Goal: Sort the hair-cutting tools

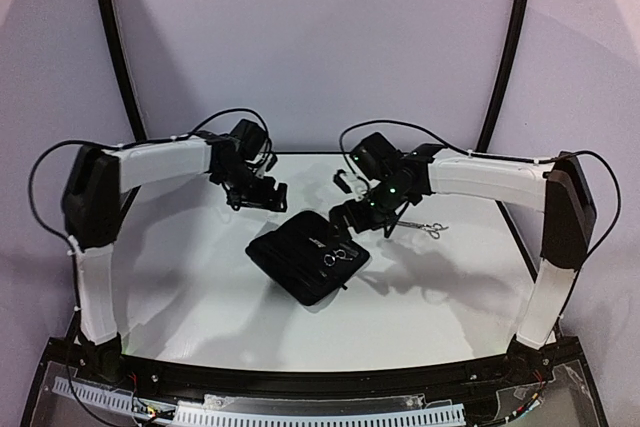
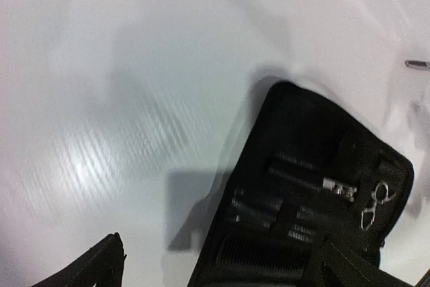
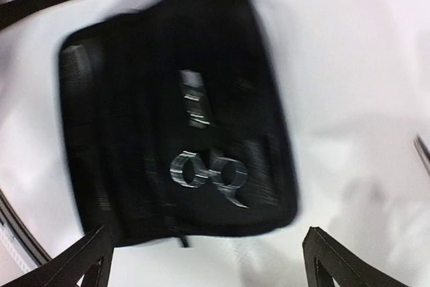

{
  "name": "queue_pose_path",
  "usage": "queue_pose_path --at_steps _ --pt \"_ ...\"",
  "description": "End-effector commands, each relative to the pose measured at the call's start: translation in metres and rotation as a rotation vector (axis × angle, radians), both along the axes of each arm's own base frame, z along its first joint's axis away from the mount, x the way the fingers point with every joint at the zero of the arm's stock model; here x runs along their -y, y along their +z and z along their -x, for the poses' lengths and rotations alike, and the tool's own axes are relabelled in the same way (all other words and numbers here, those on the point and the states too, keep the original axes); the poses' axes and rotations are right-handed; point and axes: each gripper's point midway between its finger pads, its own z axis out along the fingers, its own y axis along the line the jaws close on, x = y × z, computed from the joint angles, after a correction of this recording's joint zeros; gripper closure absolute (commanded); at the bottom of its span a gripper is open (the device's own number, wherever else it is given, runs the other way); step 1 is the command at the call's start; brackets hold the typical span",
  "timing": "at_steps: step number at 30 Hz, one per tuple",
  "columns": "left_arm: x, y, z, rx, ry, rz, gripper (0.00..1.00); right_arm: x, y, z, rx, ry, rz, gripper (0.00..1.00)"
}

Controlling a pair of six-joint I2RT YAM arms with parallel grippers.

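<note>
Right fingers (image 3: 80, 267) spread over scissors (image 3: 208, 174).

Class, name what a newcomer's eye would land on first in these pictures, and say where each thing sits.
The open black case lies mid-table, silver scissor rings glinting inside it. A second pair of scissors lies on the white table to its right.

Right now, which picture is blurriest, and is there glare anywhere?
Right wrist view: blurriest, the black case smeared as if by motion. Left wrist view: soft, with a bright glare patch on the table. Top external view: sharpest, arm shadows falling across it.
</note>
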Motion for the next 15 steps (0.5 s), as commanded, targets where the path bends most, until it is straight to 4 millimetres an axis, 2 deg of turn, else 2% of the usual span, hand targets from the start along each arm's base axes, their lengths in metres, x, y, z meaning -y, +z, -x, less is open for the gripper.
queue_pose_path --at_steps 1,2,5,6,7,9,10,12,15 --pt "-0.029 0.041 0.042 0.018 0.145 0.095 0.01 0.009 -0.015 -0.012 -0.054 -0.054 -0.035 0.01" --pt "-0.036 0.033 0.055 -0.002 0.172 0.097 0.01 0.009 -0.022 -0.013 -0.061 -0.052 -0.021 0.01" --pt "-0.053 0.026 0.093 -0.018 0.280 0.176 0.01 0.006 -0.036 -0.017 -0.073 -0.046 -0.005 0.01" --pt "-0.056 0.022 0.104 -0.030 0.306 0.214 0.01 0.005 -0.040 -0.018 -0.076 -0.044 -0.002 0.01" --pt "-0.051 0.035 0.109 -0.008 0.310 0.305 0.01 0.004 -0.046 -0.019 -0.083 -0.039 0.003 0.01" --pt "-0.050 0.021 0.126 -0.058 0.350 0.373 0.01 0.002 -0.054 -0.022 -0.088 -0.036 0.012 0.01" --pt "-0.045 0.025 0.129 -0.059 0.356 0.420 0.01 0.000 -0.056 -0.024 -0.088 -0.033 0.016 0.01" --pt "-0.042 0.014 0.137 -0.084 0.359 0.443 0.01 0.001 -0.064 -0.028 -0.087 -0.033 0.033 0.01" --pt "-0.035 0.011 0.135 -0.092 0.356 0.462 0.01 0.000 -0.071 -0.031 -0.082 -0.024 0.052 0.01"
